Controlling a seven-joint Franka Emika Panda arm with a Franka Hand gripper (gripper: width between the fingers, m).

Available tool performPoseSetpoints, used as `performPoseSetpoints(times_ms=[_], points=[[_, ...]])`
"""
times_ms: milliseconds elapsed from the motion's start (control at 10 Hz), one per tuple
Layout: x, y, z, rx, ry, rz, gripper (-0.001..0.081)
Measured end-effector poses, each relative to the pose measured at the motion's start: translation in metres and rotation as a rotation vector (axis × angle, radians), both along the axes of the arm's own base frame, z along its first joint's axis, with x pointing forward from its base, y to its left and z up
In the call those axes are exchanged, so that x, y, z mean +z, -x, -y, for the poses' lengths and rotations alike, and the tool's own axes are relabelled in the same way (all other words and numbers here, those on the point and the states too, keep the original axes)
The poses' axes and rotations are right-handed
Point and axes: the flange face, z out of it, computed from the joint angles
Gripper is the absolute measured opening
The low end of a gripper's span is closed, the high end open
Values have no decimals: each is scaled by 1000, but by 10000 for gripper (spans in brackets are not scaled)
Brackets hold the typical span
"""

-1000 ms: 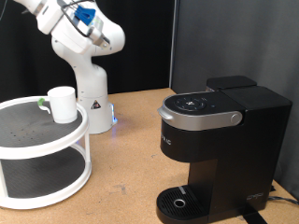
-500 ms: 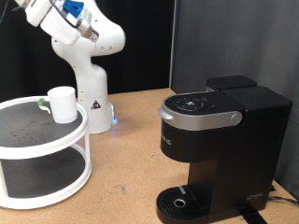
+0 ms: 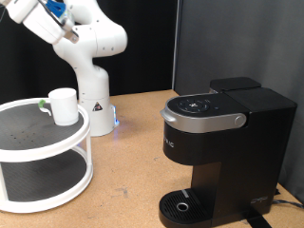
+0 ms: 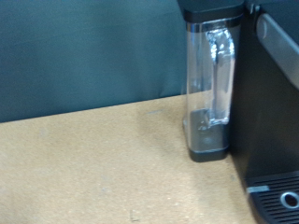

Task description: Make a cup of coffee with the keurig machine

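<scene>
The cup (image 3: 64, 104), a small white mug, stands upright on the top tier of a white round shelf (image 3: 28, 138) at the exterior view's left. The keurig machine (image 3: 223, 152) stands at the exterior view's right with its grey lid handle (image 3: 204, 118) down. Nothing is on its round drip tray (image 3: 182, 204). The white arm (image 3: 81, 38) reaches up and out of the exterior view's top left corner, well above the cup. My gripper shows at the exterior view's top left. The wrist view looks across the tabletop at the keurig machine (image 4: 276, 84) and its clear water tank (image 4: 210, 84).
The cup on the shelf's top tier has a small green-topped handle. The arm's base (image 3: 93, 109) stands behind the shelf. Brown tabletop (image 3: 133, 161) lies between shelf and machine. A black curtain hangs behind.
The arm's upper part has swung up and towards the exterior view's left, farther out of the top corner. Cup, shelf and machine have not moved.
</scene>
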Motion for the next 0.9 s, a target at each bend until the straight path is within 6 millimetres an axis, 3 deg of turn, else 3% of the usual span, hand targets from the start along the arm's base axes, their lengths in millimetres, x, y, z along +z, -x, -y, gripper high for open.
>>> performPoseSetpoints(times_ms=[500,900], points=[[16,23,44,47,-21,34,0],[11,43,66,9,-32,-61,0]])
